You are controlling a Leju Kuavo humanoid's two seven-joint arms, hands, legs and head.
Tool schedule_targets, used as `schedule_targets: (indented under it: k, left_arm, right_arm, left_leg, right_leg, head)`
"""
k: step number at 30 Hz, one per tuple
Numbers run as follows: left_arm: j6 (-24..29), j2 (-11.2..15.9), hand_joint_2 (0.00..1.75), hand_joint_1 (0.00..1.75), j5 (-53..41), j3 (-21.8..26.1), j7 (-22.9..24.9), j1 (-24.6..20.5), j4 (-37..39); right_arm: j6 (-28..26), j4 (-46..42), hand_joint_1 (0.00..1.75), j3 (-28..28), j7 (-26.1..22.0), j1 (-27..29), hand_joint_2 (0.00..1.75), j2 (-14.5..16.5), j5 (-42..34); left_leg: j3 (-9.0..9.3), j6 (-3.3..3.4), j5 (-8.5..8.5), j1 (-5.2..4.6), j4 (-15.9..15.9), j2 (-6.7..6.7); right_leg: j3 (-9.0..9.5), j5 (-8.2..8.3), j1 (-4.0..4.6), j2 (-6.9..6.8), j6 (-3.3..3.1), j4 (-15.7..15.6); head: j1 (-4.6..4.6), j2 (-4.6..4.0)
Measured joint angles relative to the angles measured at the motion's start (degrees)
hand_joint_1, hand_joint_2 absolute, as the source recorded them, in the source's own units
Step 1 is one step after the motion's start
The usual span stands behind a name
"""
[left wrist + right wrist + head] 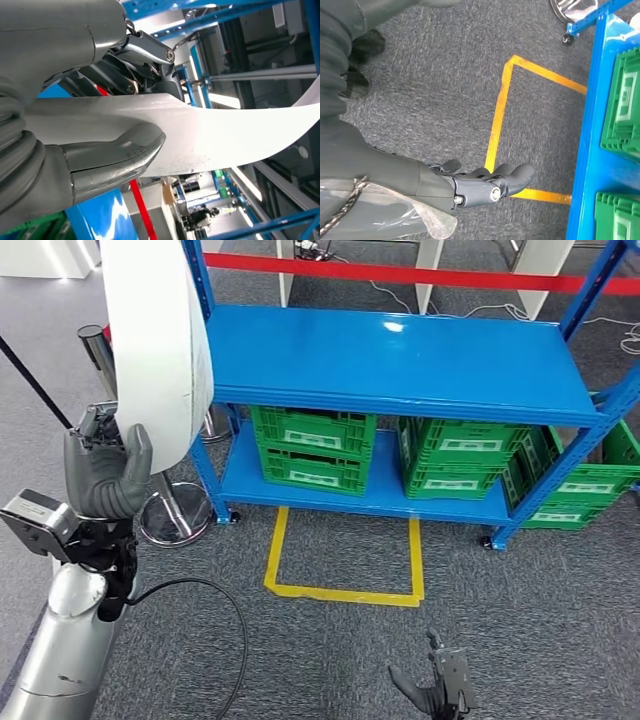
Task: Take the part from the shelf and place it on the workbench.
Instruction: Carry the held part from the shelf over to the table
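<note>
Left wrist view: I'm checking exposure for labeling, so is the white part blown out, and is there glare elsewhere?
Left wrist view: the part is overexposed near its middle, the background soft. Head view: a small glare spot on the shelf. Right wrist view: even light, no glare.

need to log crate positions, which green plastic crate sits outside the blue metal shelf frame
The rightmost green plastic crate: it stands on the carpet beyond the blue metal shelf corner post, while the two stacks of crates to its left sit on the bottom shelf.
</note>
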Motion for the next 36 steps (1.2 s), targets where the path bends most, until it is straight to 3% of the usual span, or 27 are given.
schedule_targets:
  k: [2, 5, 6, 8, 10, 11, 12, 14, 16, 18, 20, 22, 23, 25, 27, 28, 29, 32, 33, 35, 36]
  left_arm:
    - [0.00, 0.02, 1.75, 1.75, 0.00, 0.06, 0.01, -0.02, 0.00]
    - [-0.01, 0.04, 1.75, 1.75, 0.00, 0.15, 0.02, 0.00, -0.01]
    - [-0.06, 0.04, 1.75, 1.75, 0.01, 0.18, 0.02, 0.00, -0.01]
    - [-0.24, 0.06, 1.75, 1.75, 0.09, 0.28, 0.02, 0.00, -0.02]
    - [-0.43, 0.05, 1.75, 1.75, 0.33, 0.37, 0.03, 0.20, -0.02]
    - [-0.52, 0.05, 1.75, 1.75, 0.46, 0.39, 0.05, 0.34, -0.02]
    - [-0.65, 0.05, 1.75, 1.75, 0.57, 0.41, 0.06, 0.46, -0.02]
    - [-1.01, 0.06, 1.75, 1.75, 0.68, 0.47, 0.08, 0.55, -0.04]
    - [-1.26, 0.06, 1.75, 1.75, 0.78, 0.60, 0.08, 0.55, -0.13]
    - [-1.35, 0.02, 1.75, 1.75, 0.94, 0.73, 0.08, 0.55, -0.27]
    - [-1.57, -0.12, 1.75, 1.75, 1.01, 0.75, 0.12, 0.55, -0.34]
    - [-2.06, -0.34, 1.75, 1.75, 0.73, 0.70, 0.32, 0.45, -0.39]
    - [-2.39, -0.42, 1.75, 1.75, 0.44, 0.66, 0.52, 0.37, -0.43]
    - [-3.09, -0.49, 1.75, 1.75, -0.21, 0.49, 1.15, 0.20, -0.48]
    - [-3.65, -0.55, 1.75, 1.75, -0.59, 0.13, 1.79, -0.03, -0.48]
    - [-3.86, -0.62, 1.75, 1.75, -0.67, -0.12, 2.00, -0.22, -0.48]
    - [-4.06, -0.74, 1.75, 1.75, -0.74, -0.36, 2.20, -0.47, -0.48]
    - [-4.37, -1.29, 1.75, 1.75, -1.10, -1.08, 2.56, -1.31, -0.48]
    - [-4.39, -1.46, 1.75, 1.75, -1.22, -1.33, 2.65, -1.46, -0.46]
    - [-4.40, -1.70, 1.75, 1.75, -1.33, -1.80, 2.77, -1.58, -0.43]
    - [-4.41, -1.81, 1.75, 1.75, -1.40, -1.97, 2.77, -1.64, -0.42]
  right_arm:
    - [-0.01, -0.01, 0.00, -0.14, 0.00, -0.25, 1.75, -0.03, 0.00]
    - [-0.01, -0.01, 0.00, -0.39, 0.00, -0.13, 1.75, -0.03, -0.01]
    - [0.01, -0.01, 0.00, -0.45, 0.00, -0.09, 1.75, -0.03, -0.02]
    - [0.07, -0.01, 0.00, -0.56, 0.00, -0.17, 1.75, -0.03, -0.10]
    - [0.15, -0.02, 0.00, -0.73, 0.00, -0.19, 1.75, -0.03, -0.25]
    - [0.19, -0.02, 0.00, -0.82, 0.00, -0.13, 1.75, -0.03, -0.34]
    - [0.21, -0.02, 0.00, -0.94, 0.00, -0.07, 1.75, -0.03, -0.50]
    - [0.47, -0.06, 0.00, -1.39, 0.00, -0.02, 1.75, -0.03, -0.97]
    - [0.77, -0.11, 0.00, -2.03, 0.02, -0.11, 1.75, -0.04, -1.45]
    - [0.65, -0.17, 0.00, -2.73, 0.07, -0.20, 1.75, -0.05, -1.90]
    - [0.11, -0.25, 0.00, -3.61, 0.14, -0.04, 1.75, -0.09, -2.32]
    - [-0.80, -0.27, 0.00, -4.60, 0.26, 0.12, 1.75, -0.20, -2.85]
    - [-1.30, -0.29, 0.00, -5.14, 0.34, 0.08, 1.75, -0.26, -3.24]
    - [-2.08, -0.39, 0.00, -6.30, 0.50, 0.04, 1.75, -0.27, -3.98]
    - [-2.54, -0.47, 0.00, -7.36, 0.72, 0.29, 1.75, -0.28, -4.22]
    - [-2.74, -0.49, 0.00, -7.74, 0.86, 0.51, 1.75, -0.29, -4.11]
    - [-2.98, -0.51, 0.00, -8.11, 1.04, 0.73, 1.75, -0.35, -3.90]
    - [-3.72, -0.55, 0.00, -9.28, 1.91, 1.07, 1.75, -0.66, -3.12]
    - [-3.85, -0.55, 0.00, -9.66, 2.17, 1.18, 1.75, -0.74, -2.96]
    - [-3.95, -0.54, 0.00, -10.33, 2.45, 1.68, 1.75, -0.90, -2.77]
    - [-4.07, -0.53, 0.00, -10.61, 2.67, 1.97, 1.75, -1.01, -2.67]
  left_leg:
    - [-0.37, -0.46, 0.03, -0.29, 0.52, 0.52]
    - [-0.84, -1.22, 0.11, -0.40, 0.92, 1.43]
    - [-1.04, -1.54, -0.45, -0.31, 1.42, 1.10]
    - [-2.57, -2.25, -3.58, 0.02, 5.52, -0.44]
    - [-5.26, -2.78, -7.60, 0.40, 12.89, -1.61]
    - [-6.20, -2.92, -8.65, 0.54, 15.68, -1.74]
    - [-6.32, -2.97, -8.60, 0.66, 16.63, -1.79]
    - [-3.73, -2.81, -5.59, 0.87, 12.26, -2.18]
    - [0.06, -2.45, -2.62, 1.06, 4.93, -4.03]
    - [1.45, -2.19, -2.10, 1.05, 1.54, -5.33]
    - [1.19, -1.77, -1.91, 1.00, 1.04, -4.65]
    - [0.98, -1.04, -1.30, 1.17, 0.60, -3.58]
    - [0.85, -0.71, -1.03, 1.26, 0.38, -2.98]
    - [0.43, -0.33, -0.77, 1.05, 0.38, -1.82]
    - [0.09, -0.20, -0.59, 0.85, 0.40, -0.59]
    - [0.01, -0.19, -0.53, 0.78, 0.42, -0.03]
    - [0.00, -0.20, -0.50, 0.71, 0.43, 0.50]
    - [-0.08, -0.51, -0.49, 0.19, 0.61, 2.00]
    - [-0.15, -0.70, -0.45, 0.00, 0.69, 2.50]
    - [-0.23, -1.10, -0.38, -0.14, 0.75, 3.51]
    - [-0.29, -1.38, -0.65, -0.06, 0.94, 3.35]
  right_leg:
    - [2.84, 1.03, 0.27, -1.27, -0.61, -5.16]
    - [2.78, 1.29, 0.37, -0.70, -1.74, -5.89]
    - [2.66, 1.56, 0.25, -0.30, -2.15, -6.01]
    - [2.35, 2.15, -0.02, 0.49, -2.89, -6.25]
    - [1.84, 2.54, -0.04, 1.42, -3.12, -6.21]
    - [1.60, 2.72, -0.03, 1.95, -3.09, -6.17]
    - [1.37, 2.89, -0.04, 2.51, -3.00, -6.10]
    - [1.08, 3.17, -0.05, 3.68, -2.75, -5.93]
    - [0.80, 3.42, -0.03, 4.72, -2.35, -5.71]
    - [0.09, 3.87, -0.09, 5.55, -1.65, -5.55]
    - [-0.59, 4.42, -0.25, 6.28, -0.74, -5.67]
    - [-1.66, 3.49, -0.22, 5.32, -0.09, -4.54]
    - [-2.76, 1.99, -0.17, 4.28, 0.12, -2.33]
    - [-5.99, -2.12, -0.16, 2.35, 0.51, 5.23]
    - [-7.79, -3.99, -0.19, 1.84, 0.73, 10.49]
    - [-7.08, -3.38, -0.18, 1.70, 0.71, 9.92]
    - [-5.17, -1.92, -0.14, 1.35, 0.58, 7.07]
    - [1.68, 1.61, 0.42, -1.62, -0.41, -4.43]
    - [2.51, 1.81, 0.61, -2.14, -0.78, -6.02]
    - [2.37, 2.02, 0.66, -1.31, -1.43, -6.36]
    - [2.27, 2.24, 0.56, -0.78, -1.75, -6.45]
  head:
    - [-0.07, 0.00]
    - [-0.09, 0.00]
    - [-0.15, 0.00]
    - [-0.37, 0.00]
    - [-0.49, 0.00]
    - [-0.47, 0.00]
    - [-0.48, 0.00]
    - [-0.49, 0.00]
    - [-0.45, 0.00]
    - [-0.44, 0.00]
    - [-0.45, 0.00]
    - [-0.23, 0.00]
    - [-0.02, 0.00]
    - [0.36, 0.00]
    - [0.36, 0.00]
    - [0.38, 0.00]
    - [0.37, -0.01]
    - [0.33, -0.01]
    - [0.33, 0.00]
    - [0.28, -0.01]
    - [0.31, 0.00]
